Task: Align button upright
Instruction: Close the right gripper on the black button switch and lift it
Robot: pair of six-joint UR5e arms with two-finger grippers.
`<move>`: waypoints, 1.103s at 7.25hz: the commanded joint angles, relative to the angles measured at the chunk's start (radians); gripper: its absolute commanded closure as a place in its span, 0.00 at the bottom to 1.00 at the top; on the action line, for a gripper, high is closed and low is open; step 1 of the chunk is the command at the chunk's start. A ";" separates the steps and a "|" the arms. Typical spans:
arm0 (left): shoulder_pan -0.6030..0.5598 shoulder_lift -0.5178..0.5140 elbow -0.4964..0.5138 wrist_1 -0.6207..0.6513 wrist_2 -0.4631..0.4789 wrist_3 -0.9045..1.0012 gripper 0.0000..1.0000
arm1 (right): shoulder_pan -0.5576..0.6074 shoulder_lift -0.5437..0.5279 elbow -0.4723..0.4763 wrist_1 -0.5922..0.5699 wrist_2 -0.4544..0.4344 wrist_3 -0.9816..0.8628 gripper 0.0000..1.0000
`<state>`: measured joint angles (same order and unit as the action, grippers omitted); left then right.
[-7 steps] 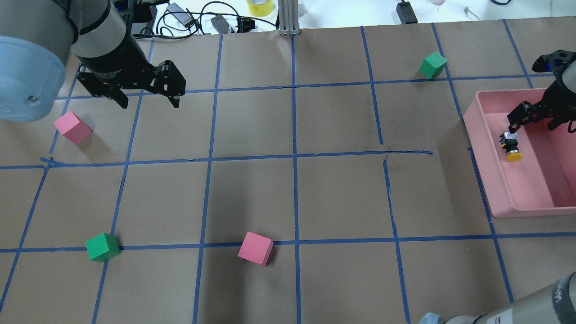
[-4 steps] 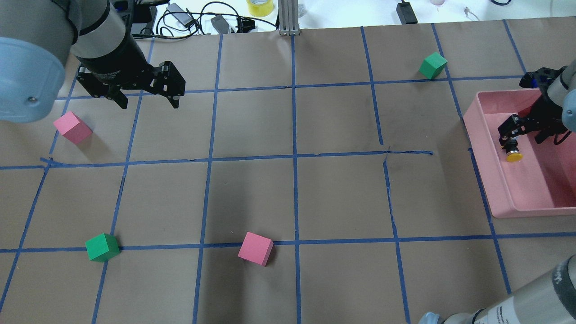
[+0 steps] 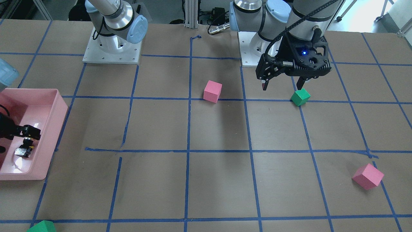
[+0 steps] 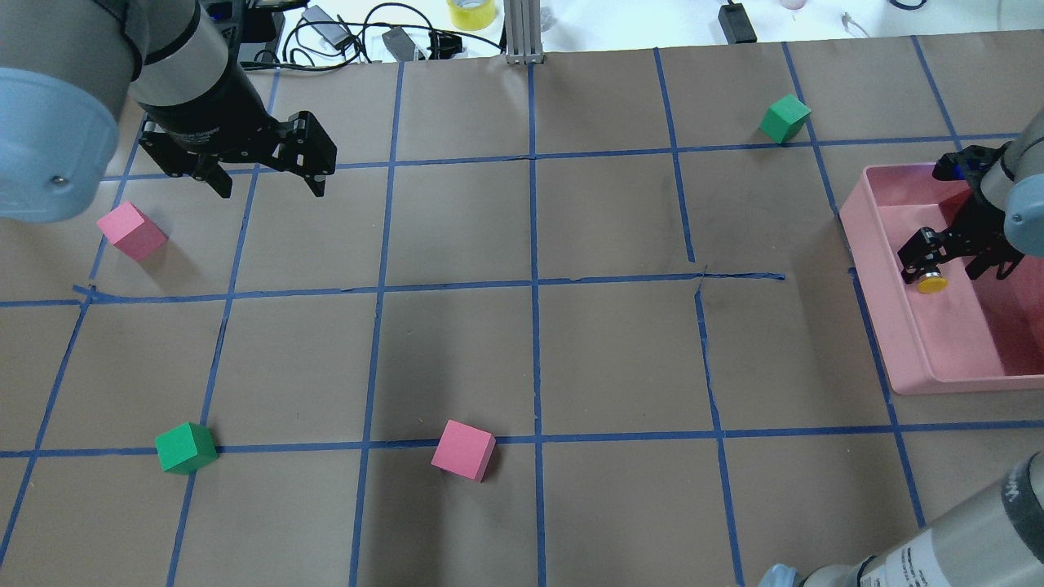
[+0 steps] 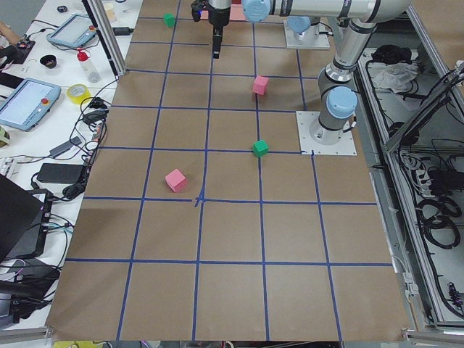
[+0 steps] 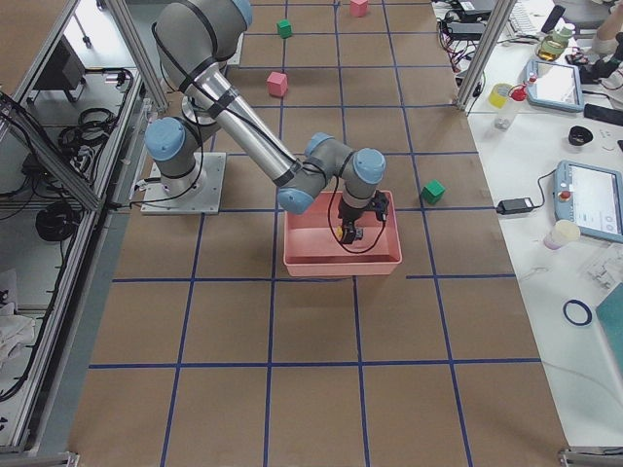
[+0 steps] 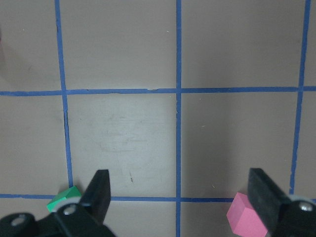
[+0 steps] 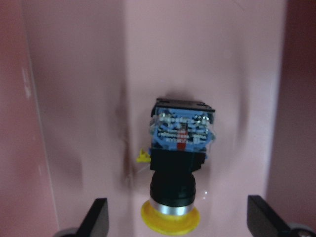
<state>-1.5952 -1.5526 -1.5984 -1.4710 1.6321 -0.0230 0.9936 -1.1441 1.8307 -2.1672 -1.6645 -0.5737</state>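
The button (image 8: 178,148) lies on its side on the floor of the pink bin (image 4: 905,350), its yellow cap (image 4: 931,284) pointing to the near side. My right gripper (image 4: 950,261) is open and low in the bin. In the right wrist view its fingers (image 8: 98,219) stand wide apart on either side of the cap, not touching it. In the front view the button (image 3: 24,149) shows just below one finger (image 3: 30,132). My left gripper (image 4: 269,183) is open and empty, hovering over the far left of the table, and shows in the front view too (image 3: 282,86).
A pink cube (image 4: 130,231) and a green cube (image 4: 186,447) are on the left. Another pink cube (image 4: 463,450) is near the middle front and another green cube (image 4: 785,118) at the far right. Cables and a tape roll (image 4: 471,12) lie beyond the table's far edge.
My right gripper has moved toward the near side and down over the button, so its fingers now flank it. The button, the cubes and the left arm have not moved.
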 commanded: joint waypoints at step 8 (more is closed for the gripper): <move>0.000 0.011 -0.022 -0.002 -0.002 0.000 0.00 | -0.001 -0.018 -0.096 0.041 -0.023 0.021 1.00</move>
<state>-1.5953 -1.5428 -1.6186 -1.4726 1.6309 -0.0230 0.9925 -1.1403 1.7677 -2.1537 -1.6909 -0.5570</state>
